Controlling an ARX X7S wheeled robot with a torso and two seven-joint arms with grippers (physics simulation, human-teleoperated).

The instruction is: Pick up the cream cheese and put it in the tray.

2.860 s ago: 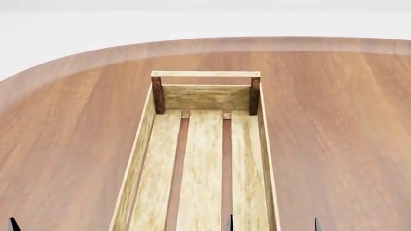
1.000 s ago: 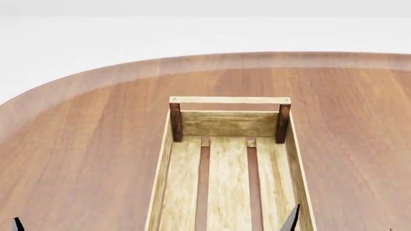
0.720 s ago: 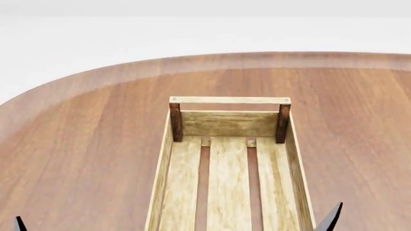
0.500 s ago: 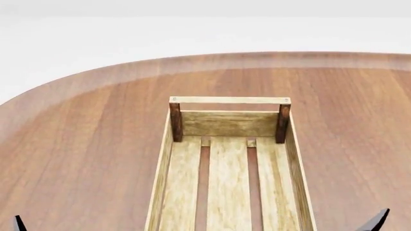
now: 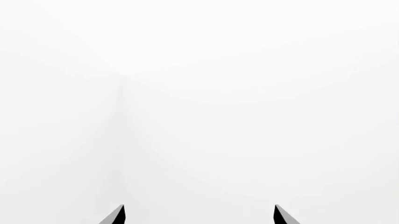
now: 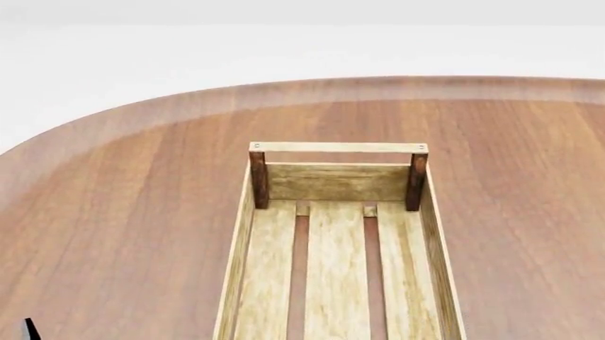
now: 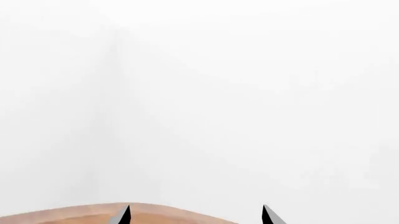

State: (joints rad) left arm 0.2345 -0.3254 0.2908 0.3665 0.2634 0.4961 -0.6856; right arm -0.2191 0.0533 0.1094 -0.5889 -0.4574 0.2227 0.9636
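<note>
Left gripper (image 5: 198,215): two dark fingertips (image 5: 116,215) poking in at the edge of the left wrist view, set well apart, nothing between them, nothing touched. Behind them only blank white wall with a faint vertical corner seam. In the head view, one small dark tip (image 6: 31,330) at the lower left corner, over the table (image 6: 113,212).

Right gripper (image 7: 195,215): again just two dark tips (image 7: 123,215) in the right wrist view, spread wide, holding nothing. Between and beneath them a curved sliver of the brown table edge (image 7: 74,217), the rest white wall. Out of sight in the head view.

No brand, label or writing readable in any view.

Tray (image 6: 242,248): seen only from the head camera, lying lengthwise on the round-ended wooden table, running from the near edge of the view toward the far side. Pale wood side walls, three slats along the bottom with dark gaps between, two dark corner posts (image 6: 258,178) at the far end carrying a pale top rail. Near end cut off by the edge of the view. Visible part of the inside bare.

Cream cheese: in none of the three views; position impossible to tell.

Wrist cameras aimed mostly at wall, so tray visible in neither; head camera alone showing tray and tabletop.
</note>
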